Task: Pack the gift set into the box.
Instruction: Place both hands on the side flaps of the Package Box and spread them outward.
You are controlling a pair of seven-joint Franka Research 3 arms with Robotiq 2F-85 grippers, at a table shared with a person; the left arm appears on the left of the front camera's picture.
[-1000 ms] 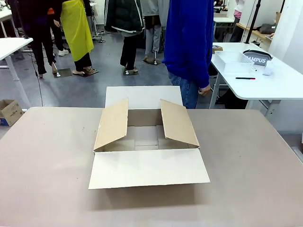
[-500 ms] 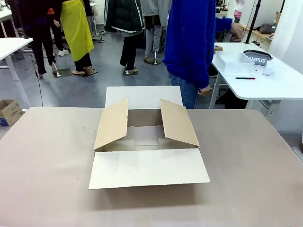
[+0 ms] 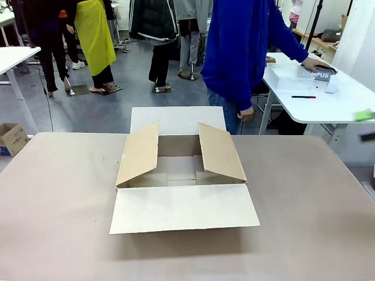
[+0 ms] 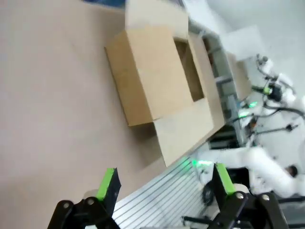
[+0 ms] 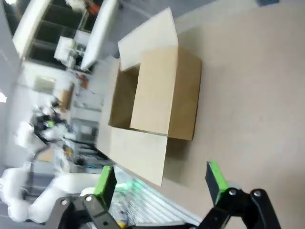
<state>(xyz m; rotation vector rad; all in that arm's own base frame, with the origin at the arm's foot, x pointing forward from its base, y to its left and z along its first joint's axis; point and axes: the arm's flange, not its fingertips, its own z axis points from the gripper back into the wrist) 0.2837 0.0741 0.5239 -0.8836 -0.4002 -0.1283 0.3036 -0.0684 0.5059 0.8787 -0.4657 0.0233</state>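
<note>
- One box point(image 3: 181, 175) sits about mid-tabletop point(image 3: 58, 205). It's a plain brown corrugated carton, open at the top.
- It has four flaps. The near one lies out flat toward the robot side and the far one is folded out flat the other way. The two side flaps stand tilted up over the opening.
- The left claw point(image 4: 165, 175) is spread wide open, both green pads showing. From its wrist cam the box point(image 4: 157, 81) is out ahead of the fingers and well apart from them, sitting on the tabletop while the claw hangs back by the table's near edge.
- The right claw point(image 5: 160, 177) is wide open too, with two green pads. The box point(image 5: 162, 95) is ahead of it and well apart, with one side wall facing that cam.
- So that's two claws, and neither is touching the box.
- One person in a blue top point(image 3: 237, 47) stands at the far side, turned away, with a hand point(image 3: 313, 63) on something on the white side table point(image 3: 328, 99).
- There's one small printed cardboard box point(image 3: 12, 137) on the floor off to the left.
</note>
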